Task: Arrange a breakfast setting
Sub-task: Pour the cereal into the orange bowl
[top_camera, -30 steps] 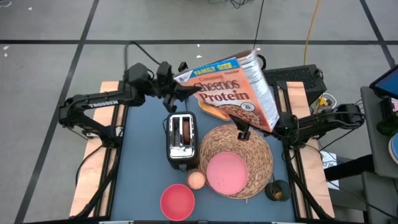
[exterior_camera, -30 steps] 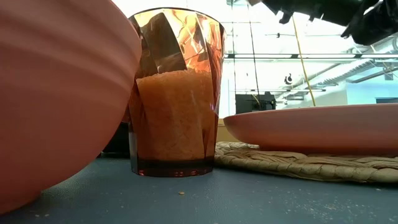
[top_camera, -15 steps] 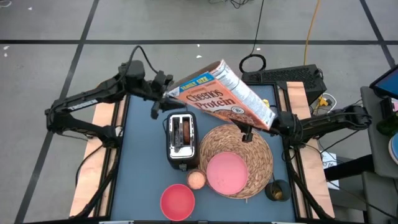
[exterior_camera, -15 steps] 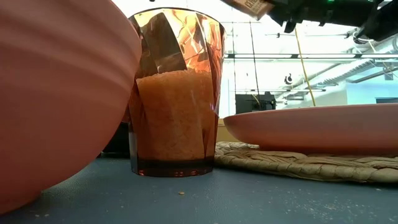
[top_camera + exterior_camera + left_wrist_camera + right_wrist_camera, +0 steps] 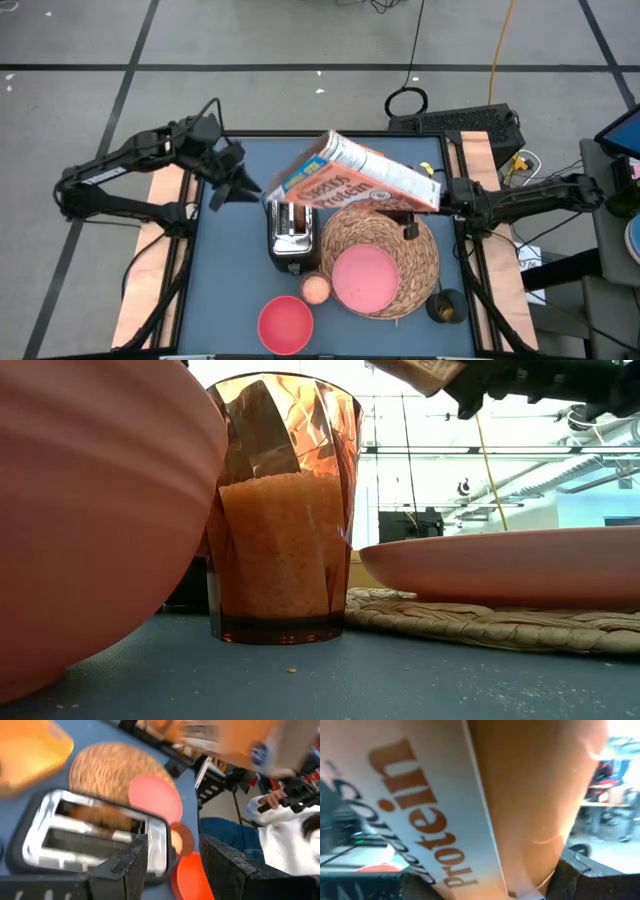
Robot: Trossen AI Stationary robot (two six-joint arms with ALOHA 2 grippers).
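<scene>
Woven round placemat (image 5: 400, 235), smooth flat pink plate (image 5: 364, 277) atop.

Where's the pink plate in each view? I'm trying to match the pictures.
High: plate on the mat's near half, right of the toaster.
Low: plate at right, on the mat.
Left wrist: plate centre, beyond the toaster.
Right wrist: not in it.
Shared landmark: the mat.

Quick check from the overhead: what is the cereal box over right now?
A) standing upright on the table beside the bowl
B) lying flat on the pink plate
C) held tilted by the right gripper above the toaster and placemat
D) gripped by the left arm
C: the right gripper holds the cereal box tilted over the toaster and placemat; the left gripper is apart from it, open.
</scene>
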